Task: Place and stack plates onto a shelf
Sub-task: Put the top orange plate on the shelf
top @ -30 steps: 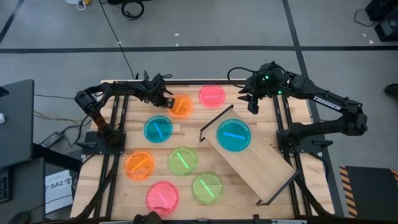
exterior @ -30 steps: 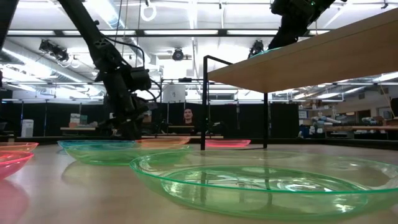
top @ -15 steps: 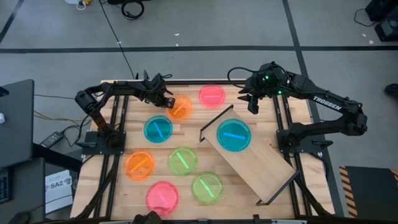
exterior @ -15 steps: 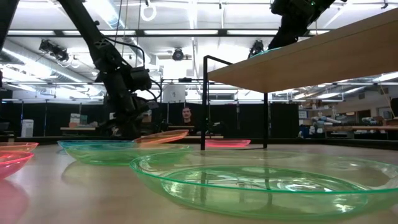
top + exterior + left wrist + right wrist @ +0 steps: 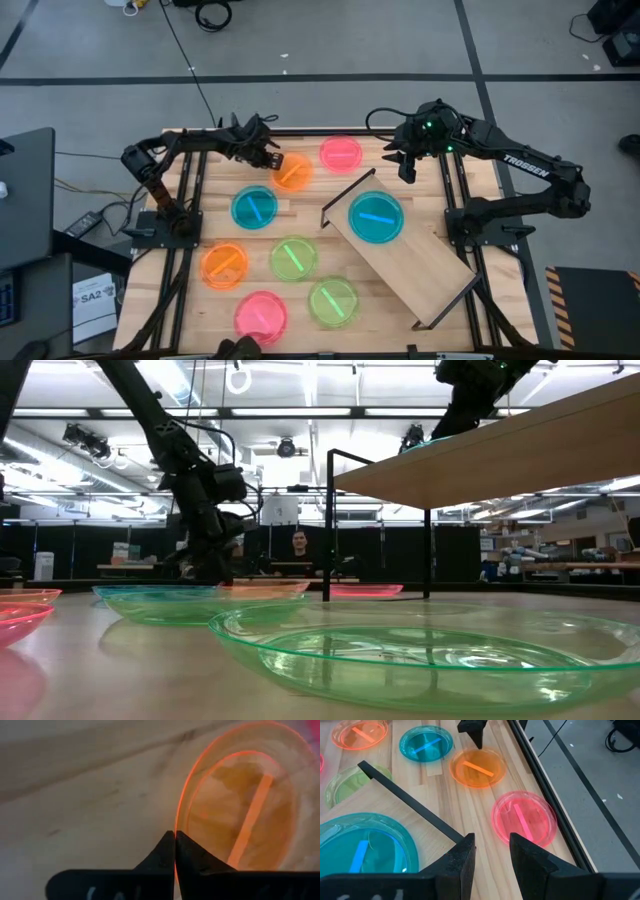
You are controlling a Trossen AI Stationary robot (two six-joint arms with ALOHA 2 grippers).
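The plates are translucent neon discs. An orange plate (image 5: 293,171) (image 5: 240,815) lies at the table's far side, and my left gripper (image 5: 270,158) (image 5: 175,840) is shut at its far-left edge. A blue plate (image 5: 376,218) rests on the shelf (image 5: 420,265), a light-wood plank on a black wire frame. A pink plate (image 5: 341,153) lies beyond the shelf. Blue (image 5: 254,207), orange (image 5: 225,265), green (image 5: 294,258), green (image 5: 333,300) and pink (image 5: 261,315) plates lie flat on the table. My right gripper (image 5: 408,165) (image 5: 492,850) hovers open by the shelf's far end, touching nothing. My left gripper pinches the orange plate's rim (image 5: 177,822) between its two fingertips, on the plate's far-left side. The fingers come slanting down from the table's left. In the low view the plate (image 5: 265,588) sits about level, close to the table top.
The shelf's black frame (image 5: 410,802) stands up beside the pink plate (image 5: 525,820). The table's far edge and a black rail (image 5: 300,131) run just behind both grippers. A person (image 5: 299,545) sits in the room beyond the table. Bare wood (image 5: 390,320) lies near the shelf's front.
Half a second ago the orange plate's edge at my left gripper was tipped up off the table. Now the plate sits about level again. My left arm has risen slightly. The right arm has kept still.
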